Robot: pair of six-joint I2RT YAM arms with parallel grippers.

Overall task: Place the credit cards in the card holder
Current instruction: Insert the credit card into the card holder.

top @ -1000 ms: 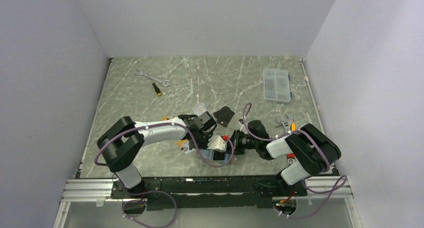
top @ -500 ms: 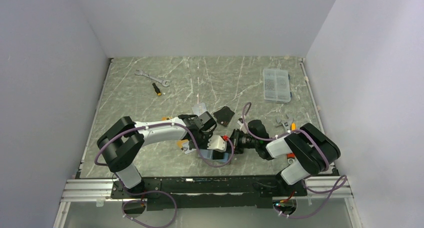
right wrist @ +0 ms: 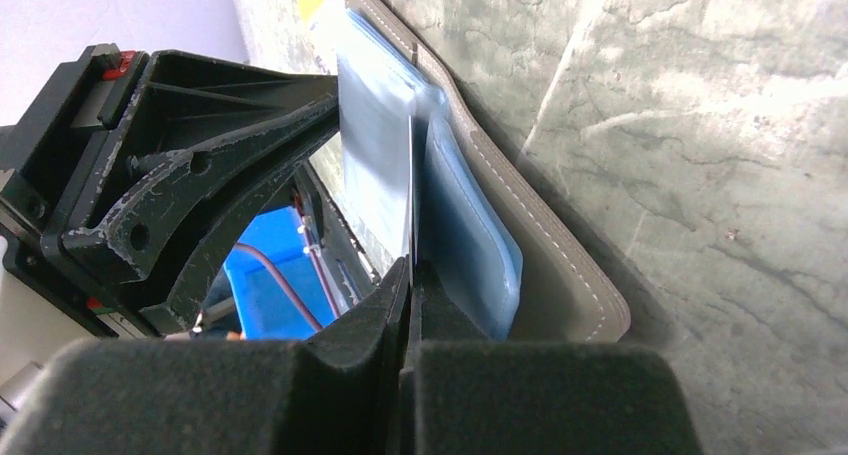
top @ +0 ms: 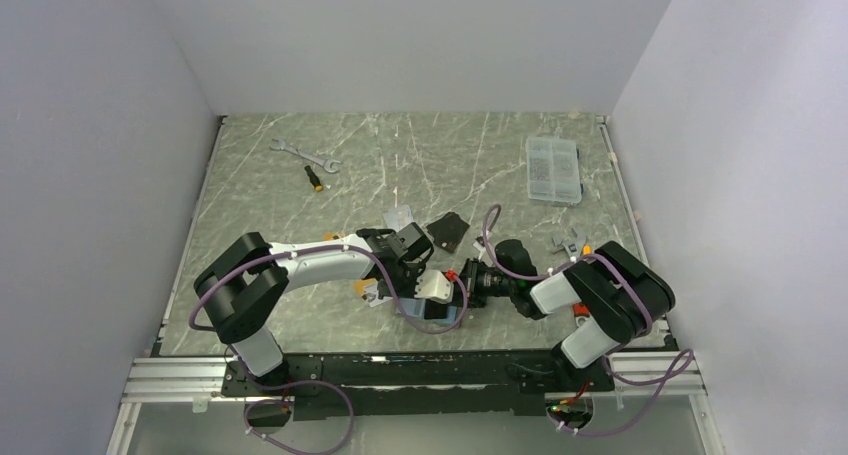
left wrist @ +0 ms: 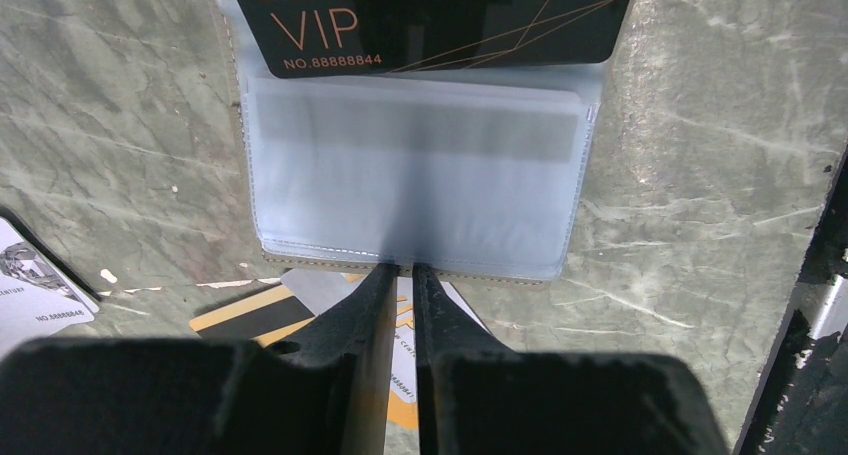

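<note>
The grey-taupe card holder (left wrist: pixel 415 175) lies open, its pale blue sleeves up, with a black VIP card (left wrist: pixel 430 20) held over it. My left gripper (left wrist: pixel 400 270) is nearly shut, its tips pinching the holder's near edge. Under it lie a gold-orange card with a black stripe (left wrist: pixel 245 315) and a silver-grey card (left wrist: pixel 30 285). In the right wrist view the holder's cover (right wrist: pixel 540 255) lies on the table, and my right gripper (right wrist: pixel 411 267) is shut on the black VIP card (right wrist: pixel 375 155), seen edge-on. In the top view both grippers meet at the holder (top: pixel 440 315).
A black folded pouch (top: pixel 447 230) lies behind the grippers. A clear compartment box (top: pixel 553 169) stands at the back right. A wrench (top: pixel 305 155) and a small screwdriver (top: pixel 315 178) lie at the back left. More tools (top: pixel 570 245) lie by the right arm.
The right arm has crept slightly left toward the holder. The left arm and the holder have hardly moved.
</note>
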